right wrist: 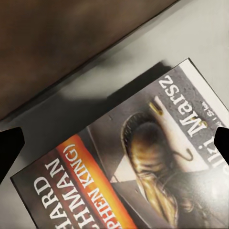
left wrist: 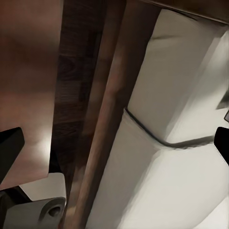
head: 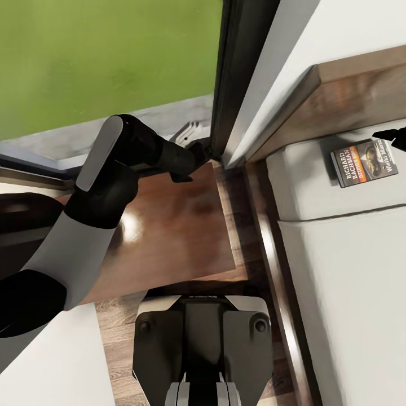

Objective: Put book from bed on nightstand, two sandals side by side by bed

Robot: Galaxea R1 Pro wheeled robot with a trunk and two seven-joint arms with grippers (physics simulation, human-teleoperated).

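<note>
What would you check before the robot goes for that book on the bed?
1. The book lies flat on the bed near the headboard: ok.
2. Book cover faces up and is unobstructed in the right wrist view: ok.
3. Right gripper has its jaws spread wide over the book, not touching it: ok.
4. Nightstand beside the bed has a bare top for the book: ok.
5. Left gripper hangs over the nightstand's far edge, which may crowd placement: not ok.
6. Where the sandals are: cannot tell.
</note>
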